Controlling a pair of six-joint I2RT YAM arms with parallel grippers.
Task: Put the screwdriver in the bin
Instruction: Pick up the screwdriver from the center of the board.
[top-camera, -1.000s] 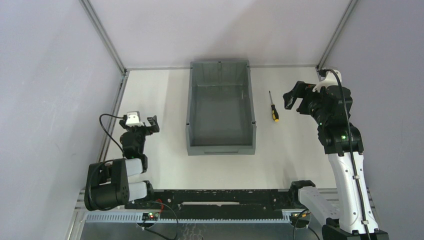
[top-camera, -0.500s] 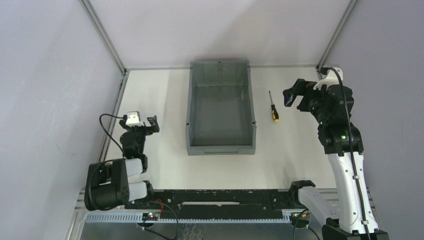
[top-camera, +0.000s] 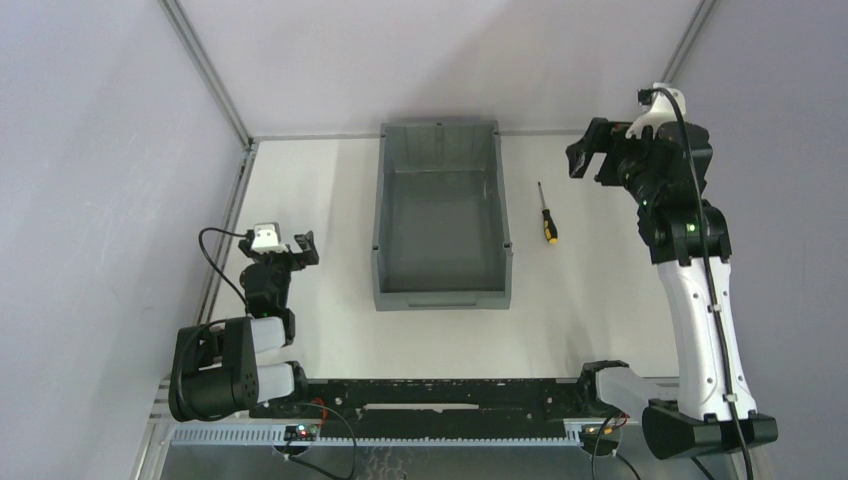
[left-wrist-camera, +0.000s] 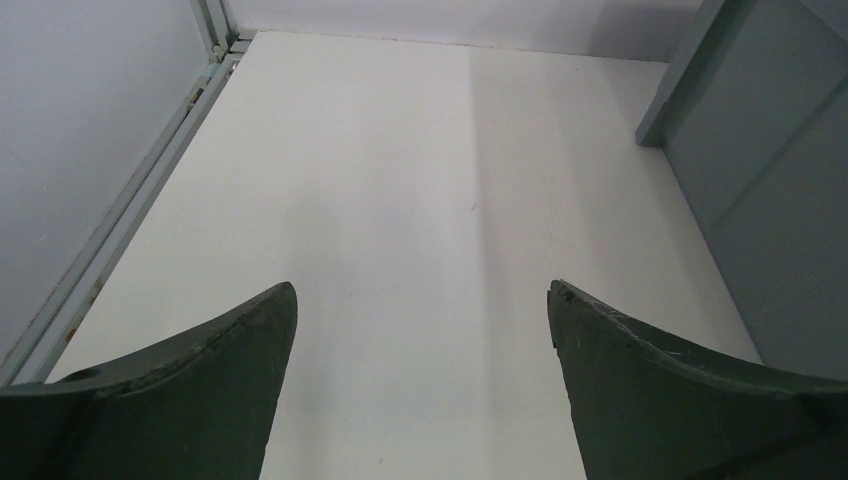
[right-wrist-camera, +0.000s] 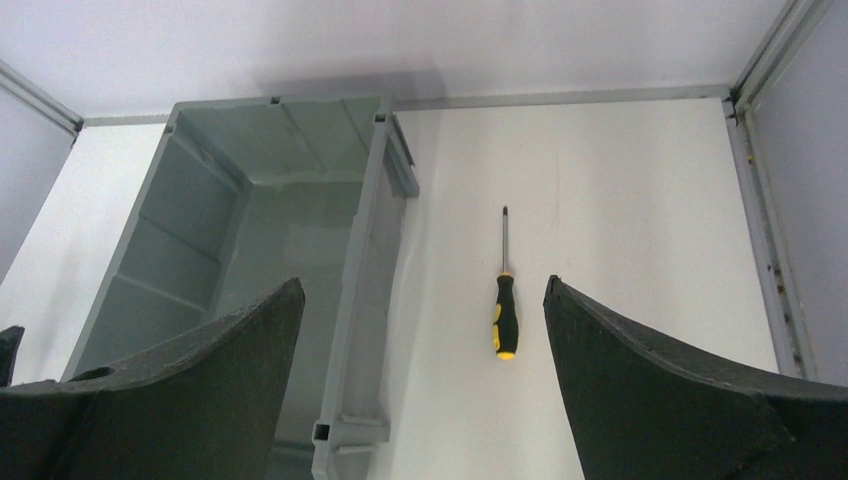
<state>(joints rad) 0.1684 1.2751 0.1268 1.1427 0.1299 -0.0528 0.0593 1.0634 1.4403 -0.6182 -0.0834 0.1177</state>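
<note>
Top external, where's the screwdriver (top-camera: 546, 214)?
– On the counter (top-camera: 590, 290), just right of the bin (top-camera: 441, 292), outside it.
– And the left jaws, right jaws?
– Both spread wide, holding nothing.

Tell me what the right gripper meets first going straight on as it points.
Probably the screwdriver or the bare table beside it, right of the bin; nothing stands in between, though depth is unclear.
</note>
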